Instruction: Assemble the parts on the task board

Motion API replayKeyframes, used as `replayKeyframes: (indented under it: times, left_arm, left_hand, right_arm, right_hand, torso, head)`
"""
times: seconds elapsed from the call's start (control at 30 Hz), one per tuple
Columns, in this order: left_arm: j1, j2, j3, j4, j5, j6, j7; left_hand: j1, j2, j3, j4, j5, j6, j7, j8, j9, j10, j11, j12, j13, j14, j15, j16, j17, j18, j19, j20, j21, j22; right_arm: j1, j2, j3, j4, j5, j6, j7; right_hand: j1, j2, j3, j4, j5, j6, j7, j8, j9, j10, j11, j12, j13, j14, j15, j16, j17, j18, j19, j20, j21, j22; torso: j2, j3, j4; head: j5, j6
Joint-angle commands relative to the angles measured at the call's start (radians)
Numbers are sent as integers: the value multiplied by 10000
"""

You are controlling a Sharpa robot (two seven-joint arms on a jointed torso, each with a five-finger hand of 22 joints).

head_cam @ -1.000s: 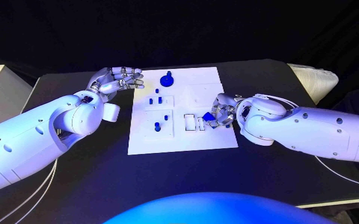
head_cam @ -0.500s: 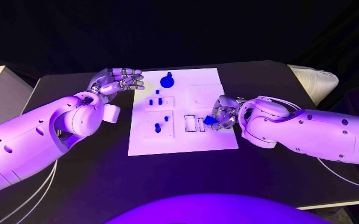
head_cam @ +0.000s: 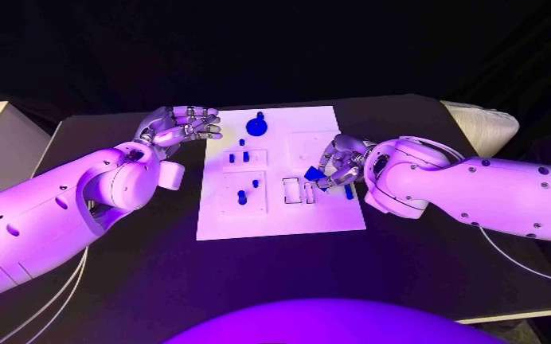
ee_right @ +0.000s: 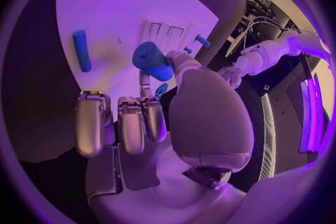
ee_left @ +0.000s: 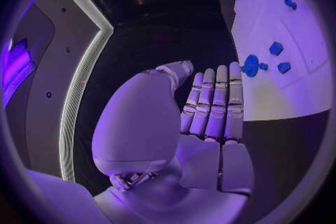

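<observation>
Head view, right hand (head_cam: 337, 166) pinching blue part (head_cam: 314, 173), part half-hidden, left hand (head_cam: 181, 125) open, holding nothing

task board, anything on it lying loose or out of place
One thing: a blue rod-shaped part lies flat on bare task board near the right hand, not standing in a slot like the others. That hand holds another blue part. Nothing looks spilled or broken.

the task board (head_cam: 327, 215) lies in the middle of the table (head_cam: 115, 272). the left hand (head_cam: 181, 126) is just beside the board's far left corner. the right hand (head_cam: 335, 167) is over the board's right side, with a part (head_cam: 314, 173) between its fingers; a loose part (head_cam: 348, 191) lies on the board beside it.
</observation>
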Motion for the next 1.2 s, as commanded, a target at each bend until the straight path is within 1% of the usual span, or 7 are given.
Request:
replayKeyframes:
  times: [0.03,0.2,0.3,0.4,0.5,0.7,1.2]
  left_arm:
    - [-10,7,7,36,54,133,35]
    - [-9,-7,7,57,56,138,24]
    - [-9,-15,7,68,56,147,11]
    - [-9,-19,7,75,56,154,6]
    - [-9,-23,7,84,56,156,3]
    - [-9,-33,7,91,57,156,-2]
    - [-9,-46,7,89,59,178,-44]
  left_hand:
    - [-10,90,7,43,3,42,10,27,-13,-15,37,-49,10,72,23,-39,9,109,78,-21,-56,-9]
    - [-10,90,7,43,3,42,10,27,-13,-15,37,-49,10,72,23,-39,9,109,78,-21,-56,-9]
    - [-10,90,7,43,3,42,10,27,-13,-15,37,-49,10,72,23,-39,9,109,78,-21,-56,-9]
    - [-10,90,7,43,3,42,10,27,-13,-15,37,-49,10,72,23,-39,9,109,78,-21,-56,-9]
    - [-10,90,7,43,3,42,10,27,-13,-15,37,-49,10,72,23,-39,9,109,78,-21,-56,-9]
    - [-11,96,8,63,2,43,6,34,-17,-19,35,-51,10,75,23,-55,23,110,93,-20,-80,-26]
    - [-15,98,8,73,2,44,6,36,-19,-21,35,-52,10,76,23,-61,28,110,98,-19,-89,-33]
  right_arm:
    - [6,158,-10,-76,606,-37,3]
    - [-51,464,-55,-305,621,105,-9]
    - [-129,660,-76,-437,460,136,-24]
    - [-182,831,-89,-579,314,217,-46]
    - [-219,979,-112,-716,230,311,-69]
    - [-301,1182,-138,-844,63,390,-108]
    - [-329,1273,-145,-825,-62,516,-108]
  right_hand:
    - [-115,42,116,-26,-4,310,-220,115,90,692,-75,14,2164,1017,-86,38,2437,-140,735,-71,43,1597]
    - [-263,40,142,-20,-86,311,-222,118,94,682,-81,-4,2152,1015,-94,34,2426,-135,730,-83,21,1591]
    - [-614,89,143,-14,-320,304,-216,116,98,672,-74,-26,2141,1011,-91,27,2411,-134,725,-87,9,1594]
    - [-1232,243,6,-4,-1125,317,-206,127,109,685,-63,-17,2157,1011,-82,27,2411,-135,723,-78,8,1607]
    - [-1454,319,-45,-6,-1287,317,-207,131,112,695,-63,-6,2170,1013,-80,29,2418,-135,723,-75,7,1613]
    - [-1539,365,-63,-5,-1398,322,-212,139,117,709,-64,14,2188,1014,-82,32,2426,-141,729,-75,38,1633]
    - [-1630,376,-97,-6,-1463,333,-217,151,122,723,-67,34,2206,1019,-85,39,2447,-147,735,-74,65,1651]
  torso:
    - [12,-4,2]
    - [13,1,8]
    - [16,7,14]
    - [14,9,16]
    - [11,4,22]
    - [23,22,15]
    - [15,20,-1]
  head:
    - [10,4]
    - [32,-24]
    - [24,-28]
    - [26,-43]
    - [38,-51]
    - [85,-88]
    - [128,-152]
